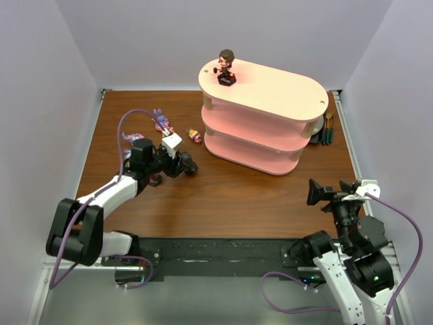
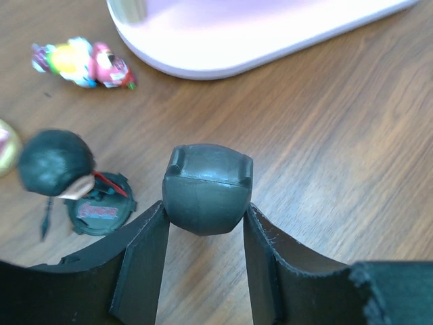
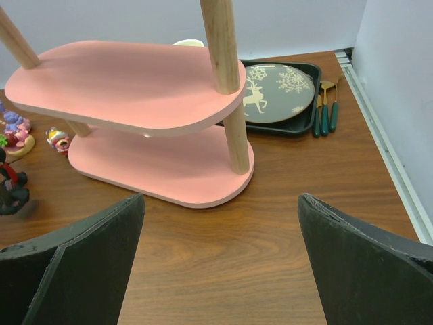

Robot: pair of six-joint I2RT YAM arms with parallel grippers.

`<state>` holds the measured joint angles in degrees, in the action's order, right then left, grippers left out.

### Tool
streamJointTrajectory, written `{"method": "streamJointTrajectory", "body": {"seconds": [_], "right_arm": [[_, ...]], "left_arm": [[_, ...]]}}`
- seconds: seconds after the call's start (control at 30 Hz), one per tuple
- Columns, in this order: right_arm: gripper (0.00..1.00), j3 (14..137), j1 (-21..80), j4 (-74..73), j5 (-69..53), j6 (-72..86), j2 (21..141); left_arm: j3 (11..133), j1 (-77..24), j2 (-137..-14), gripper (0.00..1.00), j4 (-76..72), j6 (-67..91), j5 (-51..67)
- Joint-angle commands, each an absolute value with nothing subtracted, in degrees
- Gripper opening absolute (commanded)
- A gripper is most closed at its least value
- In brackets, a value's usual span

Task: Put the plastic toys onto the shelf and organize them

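Left gripper (image 2: 206,217): found low over the table (image 1: 237,196), just left of the shelf (image 1: 277,91) at its near end. The jaws are set partway in, and both inner faces are seen pressed against the sides of a black figure (image 2: 206,183), which is gripped by its rounded head. Whether the figure's base is touching the wood cannot be told, since it is hidden under the head.

Right gripper (image 3: 221,200): held back over the near right part of the table, well apart from the shelf. The jaws are spread wide and nothing is held between them.

Shelf: standing upright at the far right of the table. One brown-haired figure (image 1: 226,66) is seen standing on the left end of the top board. The two pink boards, so far as they are visible, carry no toys.

Loose toys: a black-haired figure (image 2: 57,166) on a round dark base is noted just left of the gripped one, apart from it. A small multicoloured toy (image 2: 81,61) is lying on its side near the shelf's bottom board. Purple creatures (image 1: 161,122) are grouped farther back on the left.

Other items: a dark tray (image 3: 298,128) with a patterned plate, and utensils (image 3: 325,112) beside it, are noted behind the shelf.
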<state>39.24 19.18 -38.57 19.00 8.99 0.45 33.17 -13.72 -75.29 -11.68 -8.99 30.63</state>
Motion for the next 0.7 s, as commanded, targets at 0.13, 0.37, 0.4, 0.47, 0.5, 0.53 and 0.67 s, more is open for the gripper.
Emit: {"method": "streamJointTrajectory", "body": {"seconds": [0.13, 0.37, 0.4, 0.47, 0.5, 0.53, 0.67], "right_arm": [[0.99, 39.6, 19.3, -37.4, 20.3, 9.3, -1.2], [0.99, 39.6, 19.4, -37.4, 20.3, 9.3, -1.2], [0.99, 39.6, 19.3, -37.4, 20.2, 9.3, -1.2], [0.99, 39.6, 19.5, -37.5, 20.3, 9.3, -1.1], [0.99, 39.7, 19.3, -37.5, 20.1, 9.3, -1.1], [0.99, 39.8, 19.4, -37.6, 20.1, 9.3, -1.1], [0.99, 39.8, 19.3, -37.6, 19.8, 9.3, -1.1]], "left_arm": [[35.4, -15.4, -64.1, 0.18, -7.4, -1.0, 24.8], [41.6, -19.6, -53.7, 0.09, 6.0, 9.6, 18.0], [44.2, -20.5, -53.2, 0.08, 7.4, 10.3, 15.9], [46.7, -23.5, -52.4, 0.08, 10.9, 12.2, 14.0], [49.3, -24.3, -52.4, 0.08, 12.2, 13.1, 12.1], [50.5, -25.3, -52.6, 0.08, 13.4, 13.9, 11.9], [56.2, -26.4, -54.0, 0.06, 18.0, 20.2, 13.1]]}}
